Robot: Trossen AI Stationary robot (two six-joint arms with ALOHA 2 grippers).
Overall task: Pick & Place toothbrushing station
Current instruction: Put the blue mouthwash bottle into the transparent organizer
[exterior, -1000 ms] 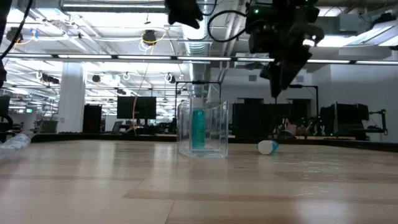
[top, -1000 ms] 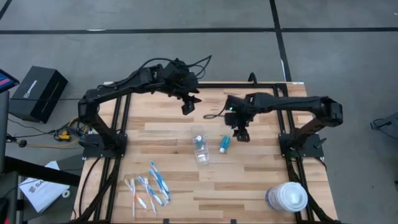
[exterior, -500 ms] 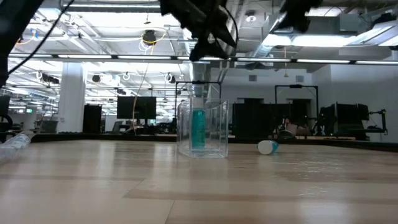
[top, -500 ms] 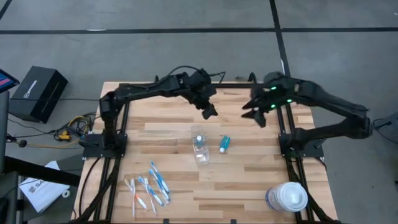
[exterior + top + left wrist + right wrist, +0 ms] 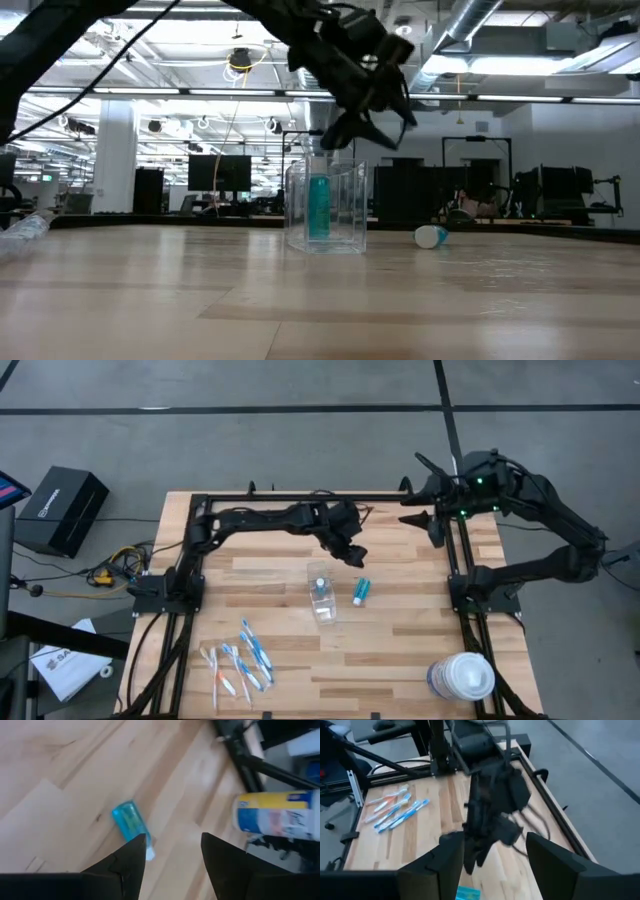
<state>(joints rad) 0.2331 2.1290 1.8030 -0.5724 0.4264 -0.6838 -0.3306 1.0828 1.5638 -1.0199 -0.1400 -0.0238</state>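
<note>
pale wood-plank table (image 5: 420, 650): left gripper (image 5: 355, 554), fingers apart and empty, has swung in above the small teal tube (image 5: 361, 592) lying just beside the clear plastic cup (image 5: 321, 596), right gripper (image 5: 428, 520) withdrawn, open, to the far edge—left pickup likely.

Clear cup (image 5: 321, 598) upright mid-table w/ one teal tube (image 5: 318, 208) inside — 2nd tube (image 5: 361, 591) flat just beside; toothbrushes (image 5: 240, 658) loose, close together.
</note>
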